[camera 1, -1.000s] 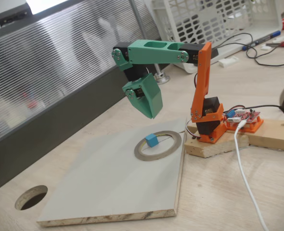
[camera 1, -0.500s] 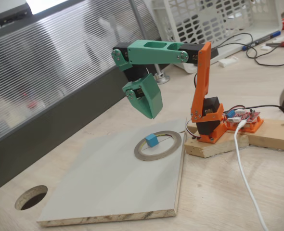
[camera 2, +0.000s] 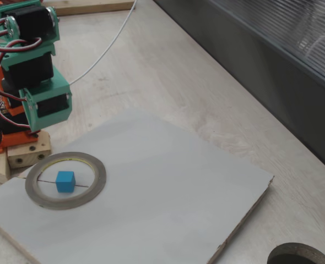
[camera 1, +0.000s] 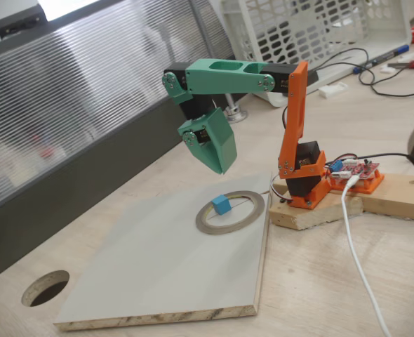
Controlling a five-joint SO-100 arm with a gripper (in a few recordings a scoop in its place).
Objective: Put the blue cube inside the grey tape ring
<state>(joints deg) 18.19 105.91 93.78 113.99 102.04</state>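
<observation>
1. At the far left in a fixed view, a round dark hole (camera 1: 45, 288) is cut through the wooden counter (camera 1: 333, 281), well apart from everything else.
2. The pale board (camera 1: 158, 274) lies flat on the counter and carries the grey tape ring (camera 1: 256, 203).
3. The blue cube (camera 1: 222, 204) sits on the board inside the ring's hollow, toward its left side and clear of the rim; the other fixed view shows it nearer the middle (camera 2: 65, 181).
4. Over the last second nothing has shifted: cube, ring and arm hold the same places.
5. The green claw (camera 1: 217, 151) hangs above the ring, lifted off the cube and holding nothing; how far it gapes I cannot tell.
6. I judge the placing done.
</observation>
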